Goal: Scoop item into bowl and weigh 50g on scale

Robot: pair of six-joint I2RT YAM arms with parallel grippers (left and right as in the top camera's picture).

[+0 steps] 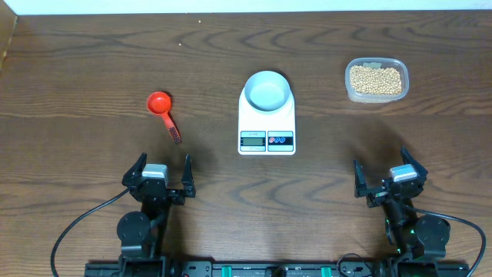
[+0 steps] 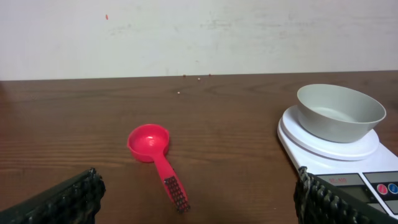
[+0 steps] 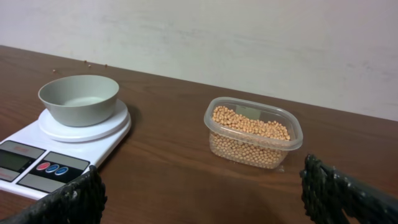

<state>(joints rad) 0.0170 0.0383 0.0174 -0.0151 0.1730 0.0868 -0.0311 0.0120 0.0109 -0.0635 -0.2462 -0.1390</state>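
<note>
Desk (image 1: 92,61): dark brown wood grain; it carries everything here.
Scale (image 1: 267,128): white, at the middle of the desk, its display and buttons on the edge nearest the arms.
Bowl (image 1: 268,91): pale, round, sitting on the scale's round platform; nothing shows inside it.
Beans (image 1: 376,80): tan-yellow, all heaped in the tub, none in the bowl.
Tub (image 1: 347,83): clear plastic, no lid, to the right of the scale and well apart from it.
Scoop (image 1: 165,114): red, lying flat to the left of the scale, cup end away from the arms, handle pointing back towards the left arm.
Left gripper (image 1: 164,163): jaws spread wide and holding nothing, near the front edge, short of the scoop's handle.
Right gripper (image 1: 380,156): jaws spread wide and holding nothing, near the front edge, well short of the tub.
</note>
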